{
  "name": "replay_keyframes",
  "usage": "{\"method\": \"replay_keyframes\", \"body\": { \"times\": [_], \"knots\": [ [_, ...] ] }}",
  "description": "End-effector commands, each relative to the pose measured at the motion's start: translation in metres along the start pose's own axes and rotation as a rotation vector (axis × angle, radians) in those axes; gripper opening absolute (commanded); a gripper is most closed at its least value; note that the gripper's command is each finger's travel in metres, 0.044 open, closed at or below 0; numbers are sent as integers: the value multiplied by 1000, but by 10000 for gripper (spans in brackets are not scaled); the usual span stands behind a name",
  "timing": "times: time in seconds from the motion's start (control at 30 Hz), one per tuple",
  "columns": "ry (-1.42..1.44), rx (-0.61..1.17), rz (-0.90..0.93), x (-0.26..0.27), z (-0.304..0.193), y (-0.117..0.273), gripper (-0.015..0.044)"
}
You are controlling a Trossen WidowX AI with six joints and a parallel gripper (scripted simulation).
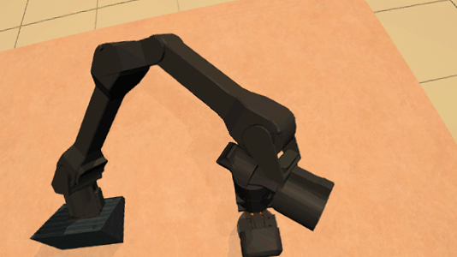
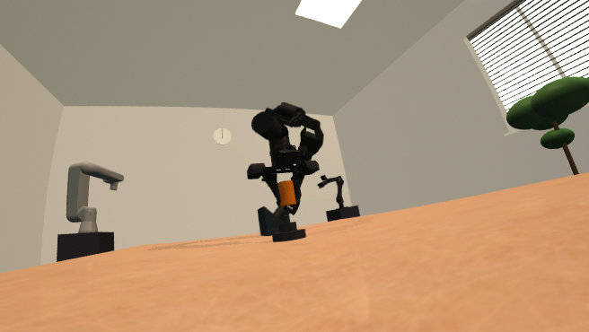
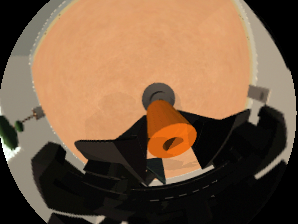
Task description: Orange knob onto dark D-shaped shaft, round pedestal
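Observation:
The orange knob point(image 2: 287, 193) point(image 3: 166, 119) is held upright, slightly tilted in the exterior view. My gripper point(image 2: 287, 200) is shut on it, one finger on each side. In the top view only small orange specks show past the arm. The dark round pedestal point(image 2: 288, 235) point(image 3: 146, 98) stands below the knob, with a visible gap between them in the exterior view. In the wrist view the knob's lower end overlaps the pedestal's near part. The shaft is hidden behind the knob there, and I cannot pick it out from the dark arm in the exterior view. Its flat side does not show.
The arm's base block point(image 1: 80, 230) point(image 2: 268, 222) stands on the orange table top point(image 1: 328, 85), left of the gripper in the top view. Other robots on dark stands point(image 2: 78, 246) point(image 2: 343, 214) and a tree point(image 2: 557, 104) are in the background.

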State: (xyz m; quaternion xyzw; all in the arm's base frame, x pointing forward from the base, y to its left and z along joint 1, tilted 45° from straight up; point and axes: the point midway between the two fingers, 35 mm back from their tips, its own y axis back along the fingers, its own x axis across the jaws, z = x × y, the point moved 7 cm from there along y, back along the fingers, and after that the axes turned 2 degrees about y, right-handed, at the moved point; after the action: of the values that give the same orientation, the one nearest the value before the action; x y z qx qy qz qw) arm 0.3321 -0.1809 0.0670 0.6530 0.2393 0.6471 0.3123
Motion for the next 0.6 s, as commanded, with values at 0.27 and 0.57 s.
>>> {"method": "replay_keyframes", "body": {
  "times": [0.27,0.57],
  "knots": [
    [5,-2,-4,-10,1,-13,0],
    [8,-2,-3,-10,1,-26,0]
  ]
}}
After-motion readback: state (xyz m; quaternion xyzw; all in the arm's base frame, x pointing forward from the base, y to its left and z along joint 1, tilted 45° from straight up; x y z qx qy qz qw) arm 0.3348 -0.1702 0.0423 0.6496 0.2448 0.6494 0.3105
